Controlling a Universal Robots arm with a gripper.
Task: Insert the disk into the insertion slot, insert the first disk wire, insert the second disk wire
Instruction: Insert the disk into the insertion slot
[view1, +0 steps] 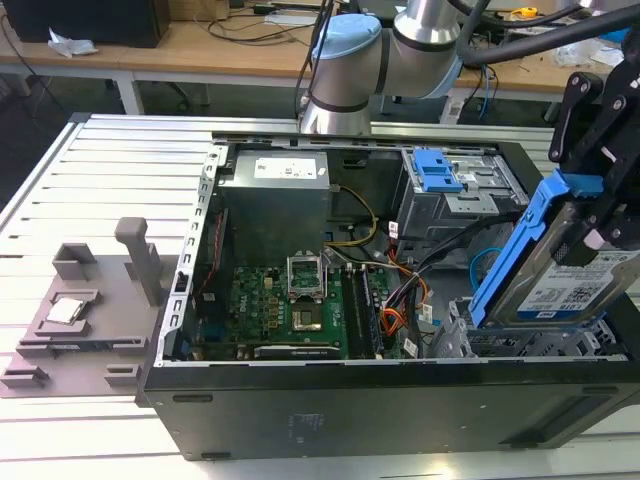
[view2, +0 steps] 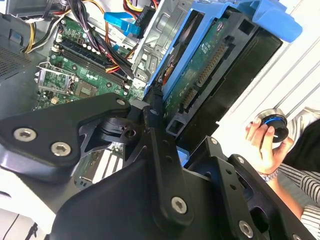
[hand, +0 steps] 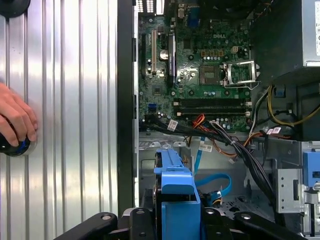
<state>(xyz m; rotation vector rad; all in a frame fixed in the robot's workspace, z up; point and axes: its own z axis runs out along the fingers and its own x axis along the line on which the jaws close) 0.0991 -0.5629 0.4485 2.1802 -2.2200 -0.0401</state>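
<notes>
The disk (view1: 560, 275), a silver drive with a white label in a bright blue carrier frame, hangs tilted at the exterior view's right, its lower end over the insertion slot (view1: 478, 338), a silver perforated cage in the case's near right corner. My gripper (view1: 592, 212) is shut on the disk's upper end. In the second wrist view the disk's green circuit-board side (view2: 202, 65) shows between my black fingers (view2: 159, 131). The first wrist view has the blue carrier (hand: 175, 187) pointing down toward the metal bay (hand: 222, 197). A blue wire (hand: 216, 182) loops beside the bay.
A taller grey cage with a blue ribbed tab (view1: 437, 170) stands behind the slot. Black and orange cables (view1: 400, 295) run between the motherboard (view1: 290, 310) and the cages. A person's hand (view2: 264, 142) holds a round black object beside the case. A grey fixture (view1: 90, 300) lies on the slatted table.
</notes>
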